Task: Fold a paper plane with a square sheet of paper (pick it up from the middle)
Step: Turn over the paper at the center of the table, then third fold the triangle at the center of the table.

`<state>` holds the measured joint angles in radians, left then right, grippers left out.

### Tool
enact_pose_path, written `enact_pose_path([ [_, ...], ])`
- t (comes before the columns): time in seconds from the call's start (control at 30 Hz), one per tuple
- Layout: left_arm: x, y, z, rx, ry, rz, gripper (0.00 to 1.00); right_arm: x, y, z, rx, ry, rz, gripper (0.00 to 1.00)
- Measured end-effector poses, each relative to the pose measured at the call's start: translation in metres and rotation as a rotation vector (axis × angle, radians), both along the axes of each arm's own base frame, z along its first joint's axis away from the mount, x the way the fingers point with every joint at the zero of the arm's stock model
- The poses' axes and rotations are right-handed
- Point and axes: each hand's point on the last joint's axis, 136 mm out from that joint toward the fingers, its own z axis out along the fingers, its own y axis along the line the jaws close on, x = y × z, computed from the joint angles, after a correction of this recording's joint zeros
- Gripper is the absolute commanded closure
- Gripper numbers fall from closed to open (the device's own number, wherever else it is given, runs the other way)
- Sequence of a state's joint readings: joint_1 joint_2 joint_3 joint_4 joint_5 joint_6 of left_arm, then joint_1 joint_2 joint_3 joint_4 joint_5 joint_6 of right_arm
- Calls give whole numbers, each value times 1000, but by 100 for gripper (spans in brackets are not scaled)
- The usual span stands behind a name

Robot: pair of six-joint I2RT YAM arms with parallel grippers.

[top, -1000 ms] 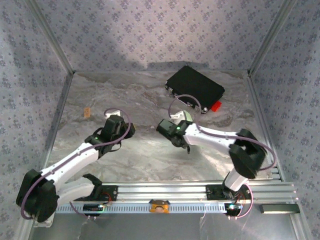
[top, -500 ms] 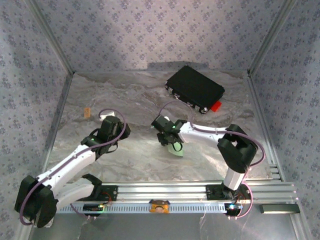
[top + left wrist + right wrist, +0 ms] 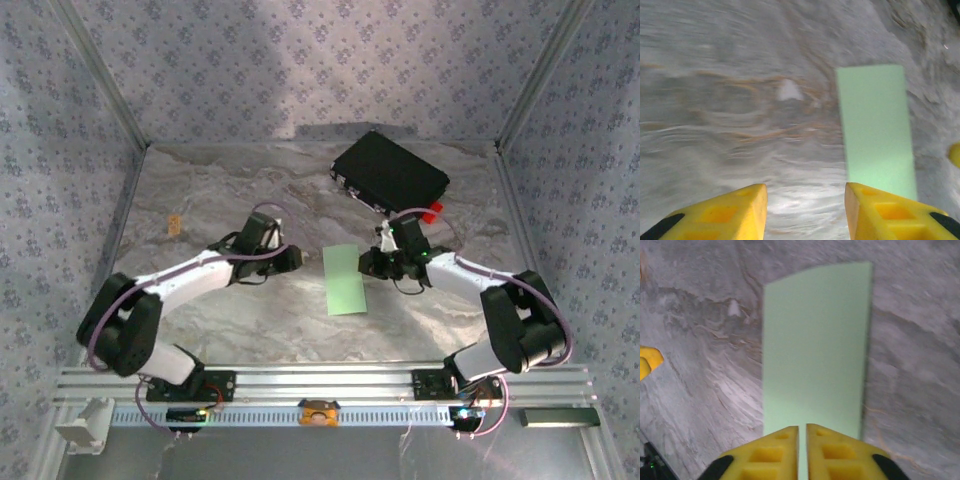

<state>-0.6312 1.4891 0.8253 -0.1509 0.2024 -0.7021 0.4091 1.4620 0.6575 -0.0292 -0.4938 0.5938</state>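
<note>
**Two hands flank a narrow green sheet on the marbled tabletop**

Two arms reach inward in the overhead view. Between them the square sheet of paper (image 3: 346, 280) lies flat near the middle of the tabletop (image 3: 200, 190). It reads as a slim, plain, pale green rectangle, with its long sides running from near to far. The left hand (image 3: 290, 258) sits a little to the left of the sheet, and the right hand (image 3: 368, 262) sits just beside its far right corner.

That same view takes in a black rectangular case (image 3: 390, 178) at the back, with a small red tab (image 3: 431, 212) at its near corner. The walls (image 3: 300, 70) carry a repeating floral print.

The wrist cameras add the finger detail. The left hand's yellow, blocky fingers stand partly apart with bare grey veined stone between them, so they grip nothing, and the sheet lies ahead and to the right. The right hand's yellow fingers are drawn together to a thin slit over the sheet's near short edge. They do not touch the paper. The paper surface looks smooth and matte, with one far corner slightly curved.
</note>
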Motion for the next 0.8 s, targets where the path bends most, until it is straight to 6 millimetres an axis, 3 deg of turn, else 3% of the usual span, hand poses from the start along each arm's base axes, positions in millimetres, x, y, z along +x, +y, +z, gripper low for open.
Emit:
enact_pose_path([
  [0.13,-5,-35,-5,-32,32,-91,55,-5,4,-12,60,65,10,95],
  [0.2,-6,-44,-9,-44,52,-109,55,-5,8,-13,84,74,22,95],
  [0.5,-8,-54,-25,-64,131,-110,54,-9,7,-43,110,167,11,96],
  [0.8,-14,-61,-39,-92,202,-119,59,-8,7,-43,197,191,-25,96],
])
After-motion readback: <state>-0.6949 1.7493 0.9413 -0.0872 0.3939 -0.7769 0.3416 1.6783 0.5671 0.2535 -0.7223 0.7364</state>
